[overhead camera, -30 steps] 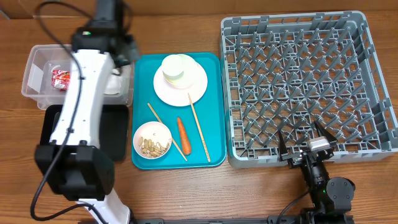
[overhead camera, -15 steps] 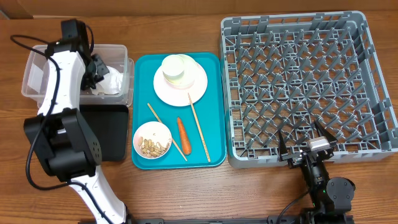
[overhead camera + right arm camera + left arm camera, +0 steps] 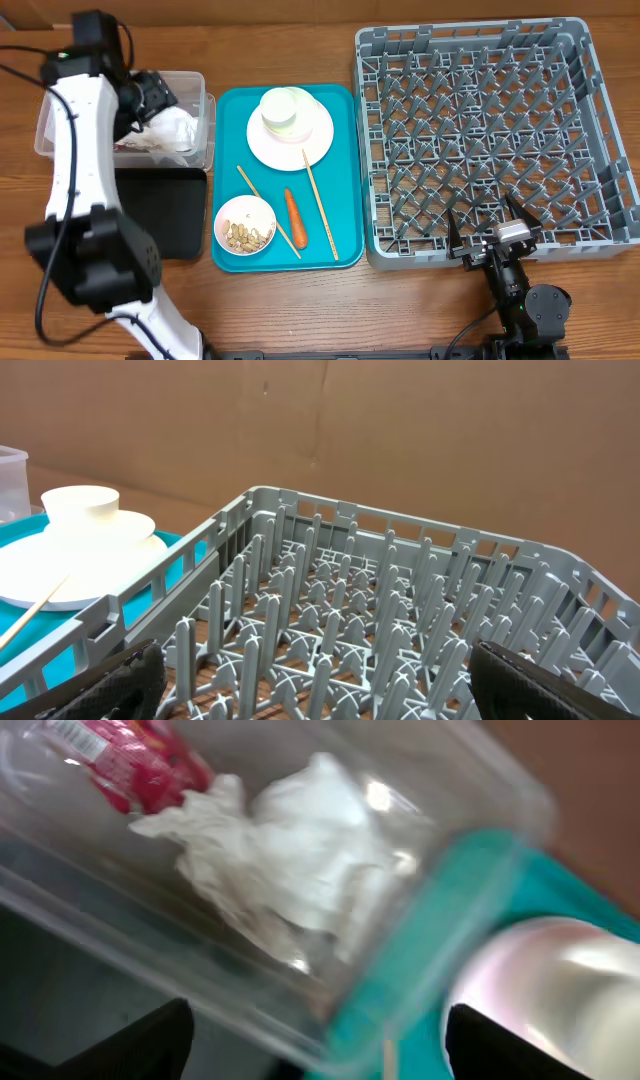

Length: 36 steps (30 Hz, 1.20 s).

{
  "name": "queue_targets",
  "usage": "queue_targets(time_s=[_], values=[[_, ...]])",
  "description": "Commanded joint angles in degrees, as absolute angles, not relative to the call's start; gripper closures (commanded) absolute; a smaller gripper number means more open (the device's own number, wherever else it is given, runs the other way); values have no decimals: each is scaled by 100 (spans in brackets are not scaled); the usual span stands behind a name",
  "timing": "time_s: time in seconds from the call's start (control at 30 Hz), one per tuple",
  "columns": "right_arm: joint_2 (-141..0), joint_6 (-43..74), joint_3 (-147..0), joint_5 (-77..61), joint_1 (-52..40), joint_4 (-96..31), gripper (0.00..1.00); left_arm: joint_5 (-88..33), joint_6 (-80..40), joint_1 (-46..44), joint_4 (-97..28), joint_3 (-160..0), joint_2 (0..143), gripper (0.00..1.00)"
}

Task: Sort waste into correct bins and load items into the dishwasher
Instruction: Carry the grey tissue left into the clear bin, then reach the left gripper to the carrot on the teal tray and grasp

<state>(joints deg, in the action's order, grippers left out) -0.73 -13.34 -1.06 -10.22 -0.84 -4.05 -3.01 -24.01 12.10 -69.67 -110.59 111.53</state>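
Note:
The crumpled white paper (image 3: 172,130) (image 3: 290,850) lies in the clear tub (image 3: 196,80) (image 3: 200,990) beside the red snack wrapper (image 3: 140,765). My left gripper (image 3: 155,92) (image 3: 320,1040) hovers over the tub, open and empty. On the teal tray (image 3: 340,100) a cup (image 3: 285,108) (image 3: 80,502) stands on the white plate (image 3: 315,145) (image 3: 70,555). A bowl (image 3: 245,225) of beige scraps, a carrot (image 3: 295,218) and two chopsticks (image 3: 320,205) (image 3: 268,208) lie there too. My right gripper (image 3: 490,235) (image 3: 320,680) rests open at the near edge of the grey dish rack (image 3: 490,130) (image 3: 350,620).
A black tray (image 3: 170,215) sits in front of the tub, left of the teal tray. My left arm (image 3: 75,170) reaches over the tub's left half and part of the black tray. Bare wooden table runs along the front edge.
My left arm swung left off the tub's right side. Its gripper, shut on the white paper in the tub half a second ago, opened and let it go.

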Motion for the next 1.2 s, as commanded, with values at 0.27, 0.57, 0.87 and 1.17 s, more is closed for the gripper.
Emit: queue_targets(time_s=[0.27, 0.57, 0.87, 1.17], values=[[-27, -1288, -47, -991, -106, -377, 0, -3148, -2060, 731, -8372, -11321, 10285, 1], [-27, -1288, -47, -991, -106, -377, 0, -917, -2880, -974, -9330, -11255, 10285, 20], [-27, -1288, -47, -991, -106, -377, 0, 228, -4676, -2762, -9105, -10602, 10287, 71], [-27, -1288, -47, -991, -106, -377, 0, 40, -5371, -3389, -8025, -9249, 10307, 67]])
